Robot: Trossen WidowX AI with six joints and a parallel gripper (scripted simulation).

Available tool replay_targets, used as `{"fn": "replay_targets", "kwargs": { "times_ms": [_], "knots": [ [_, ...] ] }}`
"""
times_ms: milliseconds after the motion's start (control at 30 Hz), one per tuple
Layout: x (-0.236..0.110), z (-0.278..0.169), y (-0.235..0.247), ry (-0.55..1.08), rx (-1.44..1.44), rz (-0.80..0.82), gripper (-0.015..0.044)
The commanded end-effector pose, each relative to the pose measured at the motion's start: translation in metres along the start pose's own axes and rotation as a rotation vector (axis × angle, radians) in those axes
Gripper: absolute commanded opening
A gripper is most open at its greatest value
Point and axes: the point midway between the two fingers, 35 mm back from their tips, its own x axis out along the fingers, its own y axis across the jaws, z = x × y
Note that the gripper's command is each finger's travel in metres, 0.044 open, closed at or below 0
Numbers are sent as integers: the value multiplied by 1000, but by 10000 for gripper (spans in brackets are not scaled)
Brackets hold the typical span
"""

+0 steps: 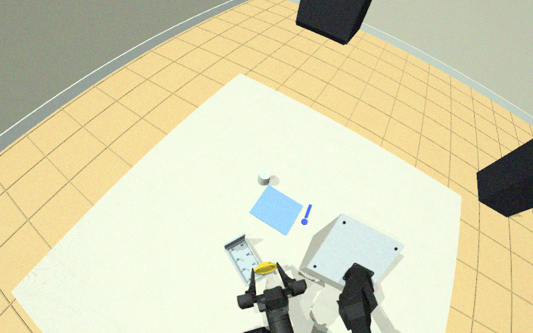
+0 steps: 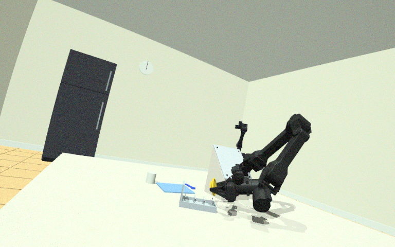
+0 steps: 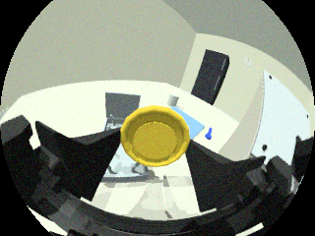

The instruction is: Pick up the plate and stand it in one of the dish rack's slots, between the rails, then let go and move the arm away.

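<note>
My gripper [image 1: 266,269] [image 2: 214,187] [image 3: 156,137] is shut on the yellow plate [image 1: 264,268] [image 2: 213,185] [image 3: 156,136], gripping it by its rim. The plate stands on edge between the fingers, its hollow face toward the wrist camera. The arm reaches out low and level over the table. The plate hangs a little above the near right end of the grey dish rack [image 1: 241,257] [image 2: 196,203] [image 3: 126,113], which lies on the table with one tall end wall and short rails along its base. In the wrist view the rack shows behind and below the plate.
A grey slanted box [image 1: 353,247] [image 2: 225,159] stands right of the rack, beside the arm's base. A light blue mat [image 1: 275,209] [image 2: 172,187], a blue spoon [image 1: 306,214] [image 2: 190,186] and a white cup [image 1: 264,177] [image 2: 150,177] lie beyond the rack. A dark fridge [image 2: 78,106] stands far off.
</note>
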Motion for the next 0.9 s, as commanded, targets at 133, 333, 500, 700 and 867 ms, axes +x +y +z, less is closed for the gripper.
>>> {"fn": "replay_targets", "kwargs": {
  "times_ms": [133, 333, 500, 700, 867],
  "knots": [
    [-13, -8, 8, -69, -9, 161, 0],
    [-26, -14, 13, -109, -4, 284, 0],
    [-32, -16, 14, -123, 0, 335, 0],
    [-32, -16, 14, -123, 0, 335, 0],
    [-26, -15, 16, -121, -2, 330, 0]
  ]
}}
